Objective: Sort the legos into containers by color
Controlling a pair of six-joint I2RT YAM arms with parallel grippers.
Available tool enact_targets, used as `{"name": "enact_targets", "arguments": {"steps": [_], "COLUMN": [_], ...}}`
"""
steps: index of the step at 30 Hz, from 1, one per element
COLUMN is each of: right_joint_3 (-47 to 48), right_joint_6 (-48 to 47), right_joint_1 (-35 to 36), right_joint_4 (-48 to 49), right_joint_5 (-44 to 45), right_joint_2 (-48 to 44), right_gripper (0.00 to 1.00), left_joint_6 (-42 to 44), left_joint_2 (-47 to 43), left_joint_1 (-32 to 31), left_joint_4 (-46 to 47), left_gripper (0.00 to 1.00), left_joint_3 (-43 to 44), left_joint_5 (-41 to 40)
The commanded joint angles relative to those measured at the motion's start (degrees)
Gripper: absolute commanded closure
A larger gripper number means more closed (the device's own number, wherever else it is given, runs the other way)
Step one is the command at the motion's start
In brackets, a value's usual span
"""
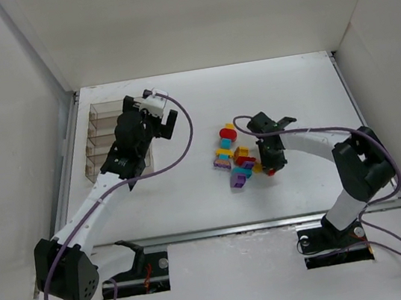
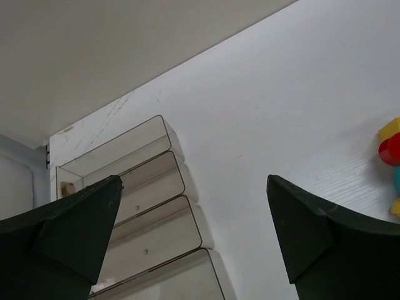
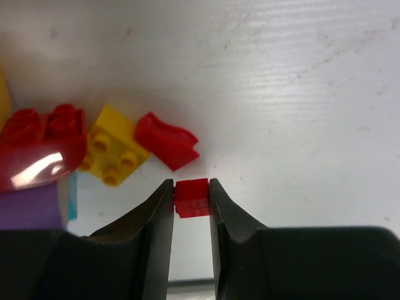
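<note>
A cluster of small red, yellow, teal and purple legos lies mid-table. My right gripper is at the cluster's right edge, shut on a small red lego held between its fingertips at the table surface. Next to it in the right wrist view lie a red curved piece, a yellow brick and a larger red brick. The clear smoke-tinted organizer stands at the far left; its compartments look empty in the left wrist view. My left gripper is open and empty, above the organizer's right side.
White walls enclose the table on three sides. A metal rail runs along the near edge by the arm bases. The left arm's purple cable loops over the table between organizer and bricks.
</note>
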Motion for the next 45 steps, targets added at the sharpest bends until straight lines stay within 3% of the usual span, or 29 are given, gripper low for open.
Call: {"name": "enact_targets", "arguments": {"steps": [1, 4, 6, 10, 16, 20, 25, 31, 36, 40, 43, 44, 45], "right_joint_3": [6.99, 17.36, 23.1, 45.17, 66.4, 80.9, 80.84, 83.39, 82.25, 83.04, 83.04, 83.04, 83.04], "right_joint_6": [-2.13, -6.07, -8.9, -15.05, -15.95, -13.05, -6.11, -6.1, -6.1, -6.1, -7.41, -8.11, -8.12], "right_joint_1": [3.6, 7.74, 7.74, 7.74, 10.1, 14.58, 18.46, 23.2, 23.21, 23.21, 23.74, 24.26, 24.27], "right_joint_4": [-9.02, -15.02, -15.04, -9.34, 6.39, 15.26, 30.64, 30.66, 28.73, 26.98, 26.35, 26.35, 26.35], "right_joint_5": [4.31, 8.36, 6.96, 0.56, -20.06, -27.83, -32.59, -30.4, -24.96, -24.33, -24.86, -25.38, -25.91], "right_joint_2": [-5.15, -5.69, -5.69, 1.23, 24.25, 37.45, 44.66, 49.51, 50.74, 52.06, 52.06, 52.06, 52.06], "right_gripper": [1.0, 1.0, 1.0, 1.0, 1.0, 1.0, 1.0, 1.0, 1.0, 0.86, 0.64, 0.5, 0.45], "left_joint_6": [0.97, 1.76, 0.63, -2.19, -4.83, -4.3, -5.0, -6.06, -8.07, -8.08, -7.38, -7.38, -7.38], "left_joint_2": [-1.92, -1.92, -2.44, -5.43, -14.55, -18.96, -20.38, -20.38, -19.86, -19.24, -19.24, -19.24, -19.24], "left_joint_1": [-0.21, -0.21, 2.33, 8.03, 11.13, 11.65, 11.65, 12.18, 12.18, 12.18, 12.71, 12.71, 12.71], "left_joint_4": [0.14, -1.61, -2.67, -5.83, -3.57, 0.92, 2.77, 3.3, 2.16, 1.63, 2.16, 2.16, 2.16], "left_gripper": [0.0, 0.0, 0.0, 0.0, 0.0, 0.0, 0.0, 0.0, 0.0, 0.0, 0.0, 0.0, 0.0], "left_joint_3": [0.37, 1.17, 1.69, 3.1, 0.38, -3.57, -7.88, -9.03, -9.56, -9.03, -9.03, -9.03, -9.03], "left_joint_5": [-4.17, -12.76, -15.0, -17.89, -30.19, -38.19, -43.21, -44.36, -42.26, -40.94, -40.93, -40.93, -40.93]}}
